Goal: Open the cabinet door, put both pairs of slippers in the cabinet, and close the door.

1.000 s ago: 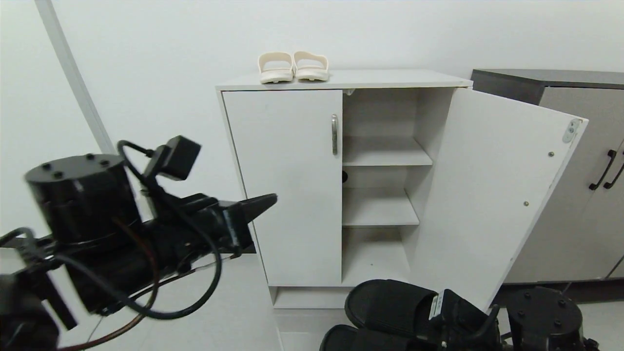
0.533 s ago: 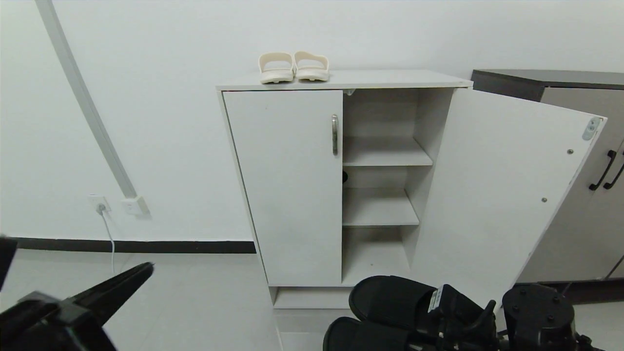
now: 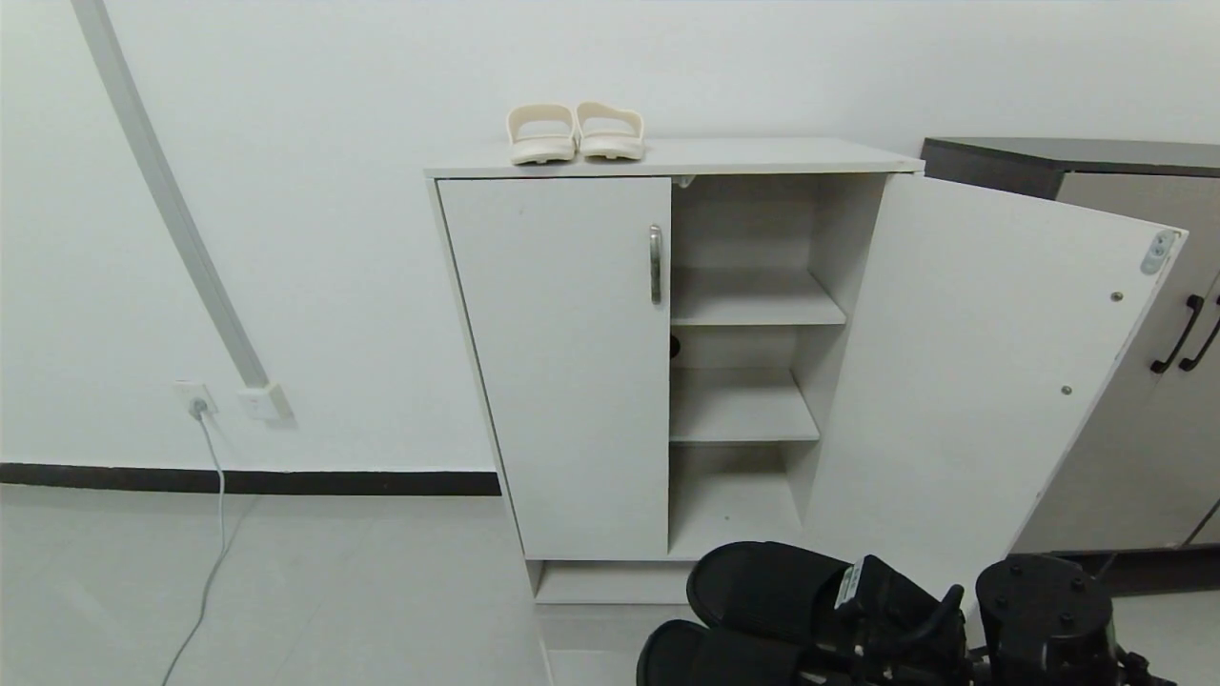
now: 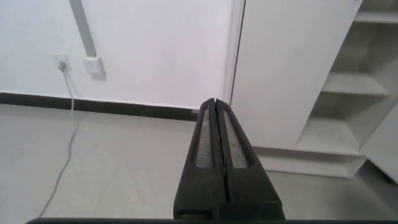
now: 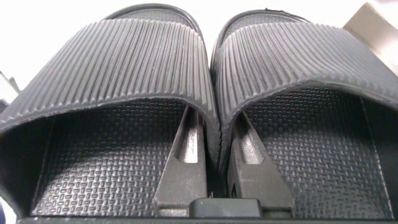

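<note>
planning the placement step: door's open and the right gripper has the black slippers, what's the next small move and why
Probably carry the black slippers forward into the bottom compartment. The right gripper pinches their inner walls together, so the pair is secured. The right door stands wide open, and that lowest space looks bare and lies nearest the slippers.

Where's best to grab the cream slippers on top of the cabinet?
Probably pinch the neighbouring strap sides of the cream slippers together, from the front: they sit side by side on the cabinet top, strap openings toward the robot.
</note>
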Motion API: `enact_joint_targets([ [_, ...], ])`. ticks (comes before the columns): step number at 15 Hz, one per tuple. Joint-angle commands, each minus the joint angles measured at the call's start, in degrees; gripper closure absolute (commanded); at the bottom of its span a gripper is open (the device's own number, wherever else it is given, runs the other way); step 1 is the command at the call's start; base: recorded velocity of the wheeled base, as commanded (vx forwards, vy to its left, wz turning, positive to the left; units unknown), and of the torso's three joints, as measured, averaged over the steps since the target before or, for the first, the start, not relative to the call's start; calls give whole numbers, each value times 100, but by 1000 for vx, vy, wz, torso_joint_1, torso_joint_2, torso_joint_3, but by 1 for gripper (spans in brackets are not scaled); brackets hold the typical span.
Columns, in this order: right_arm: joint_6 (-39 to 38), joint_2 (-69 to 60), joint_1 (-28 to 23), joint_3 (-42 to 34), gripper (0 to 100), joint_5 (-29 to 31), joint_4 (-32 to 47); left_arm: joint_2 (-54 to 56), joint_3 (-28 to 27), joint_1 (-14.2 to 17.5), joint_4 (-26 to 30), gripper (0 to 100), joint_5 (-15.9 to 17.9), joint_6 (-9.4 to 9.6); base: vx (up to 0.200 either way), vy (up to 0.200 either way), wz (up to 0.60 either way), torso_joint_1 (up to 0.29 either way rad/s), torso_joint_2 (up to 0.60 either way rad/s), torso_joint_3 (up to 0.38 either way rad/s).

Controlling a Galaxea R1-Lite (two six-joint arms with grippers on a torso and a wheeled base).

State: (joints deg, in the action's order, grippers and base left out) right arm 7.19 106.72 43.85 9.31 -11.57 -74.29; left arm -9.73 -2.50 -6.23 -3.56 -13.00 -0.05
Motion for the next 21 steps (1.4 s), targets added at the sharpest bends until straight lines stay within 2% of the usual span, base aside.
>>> enact_joint_targets([
  [1,10,42,1,0,100,-3,-7,472,232,175,145,100,8,-13,0,0,0,0,0,0],
  [2,10,60,1,0,100,-3,-7,507,232,271,154,100,-1,-21,0,0,0,0,0,0],
  [3,10,60,10,0,100,-3,-7,569,232,693,154,100,-1,5,0,0,0,0,0,0],
  [4,19,60,18,0,100,-3,-7,569,241,948,145,100,-36,40,0,0,0,0,0,0],
  [5,19,60,18,0,100,-3,-15,569,241,904,136,100,-19,58,0,0,0,0,0,0],
  [6,37,51,36,-17,100,-3,-15,806,241,658,145,100,245,49,0,0,0,0,0,0],
  [7,37,51,36,-26,100,-3,-42,946,250,597,330,100,904,119,0,0,0,0,0,0],
  [8,37,60,36,-44,100,-3,-138,955,241,614,400,100,1229,102,0,0,0,0,0,0],
  [10,19,77,36,-61,100,-3,-235,955,241,614,382,100,1264,277,0,0,0,0,0,0],
  [12,1,86,27,27,100,173,-235,955,250,614,374,100,1326,277,0,0,0,0,0,0],
  [14,-174,306,27,290,100,805,-244,955,250,614,374,100,1343,269,0,0,0,0,0,0],
  [17,-781,807,150,1283,100,1807,-270,955,250,605,365,100,1335,181,0,0,0,0,0,0],
  [18,-895,1062,229,1574,100,2264,-253,955,250,614,365,100,1335,110,0,0,0,0,0,0],
  [20,-957,1440,308,2013,100,2950,-244,955,250,614,365,100,1335,102,0,0,0,0,0,0],
  [21,-974,1703,352,2426,100,3565,-156,955,250,614,365,100,1335,102,0,0,0,0,0,0],
])
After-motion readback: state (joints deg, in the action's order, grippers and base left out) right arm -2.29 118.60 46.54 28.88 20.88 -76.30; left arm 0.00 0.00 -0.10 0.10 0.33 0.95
